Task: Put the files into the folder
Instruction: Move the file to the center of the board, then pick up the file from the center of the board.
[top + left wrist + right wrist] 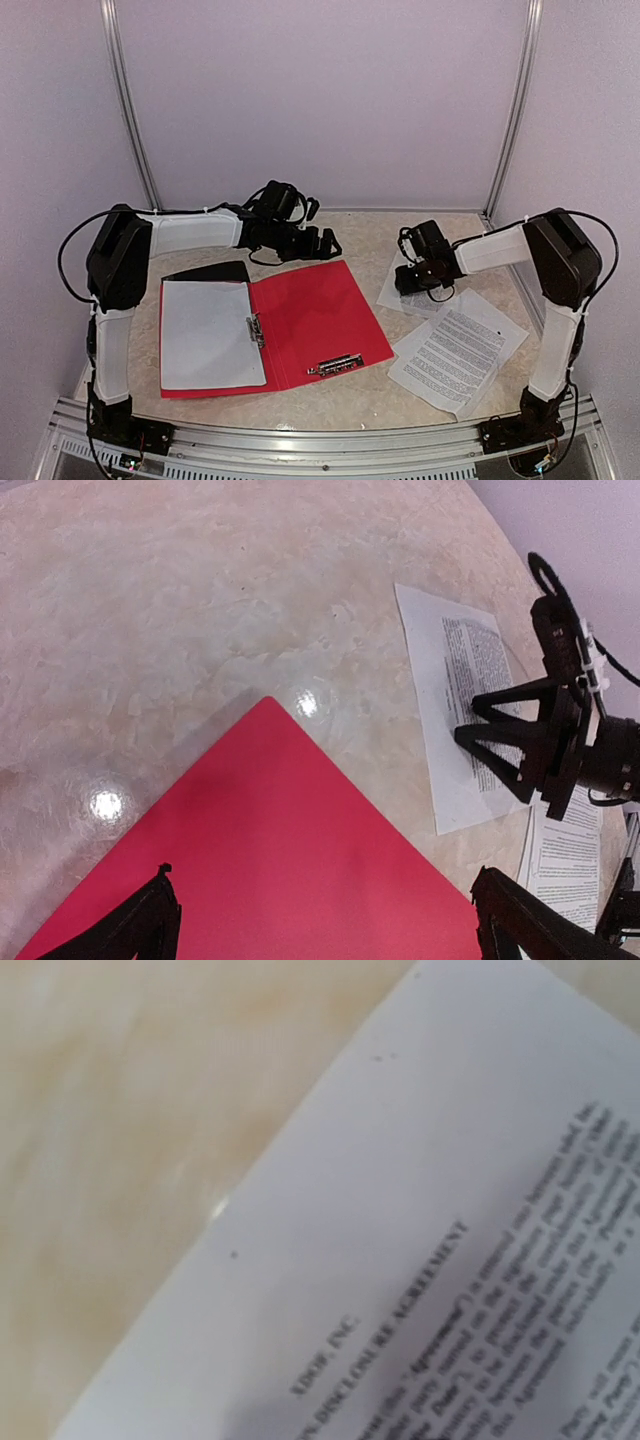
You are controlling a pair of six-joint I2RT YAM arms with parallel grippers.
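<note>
Step in hand, by judgement: pickup of one printed sheet by the right pincer, lowered onto it at 2 o'clock of the open red folder; whether it is pinched cannot be told; an edge grip and a carry toward 9 o'clock are called for; the left pincer is spread wide at the folder's 12 o'clock, possibly in the path; a blank sheet is already on the left flap; a second printed sheet lies on the surface at 4 o'clock; the metal clips could snag paper.

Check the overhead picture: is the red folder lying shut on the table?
No: the red folder lies opened flat, with a white sheet resting on its left half.
</note>
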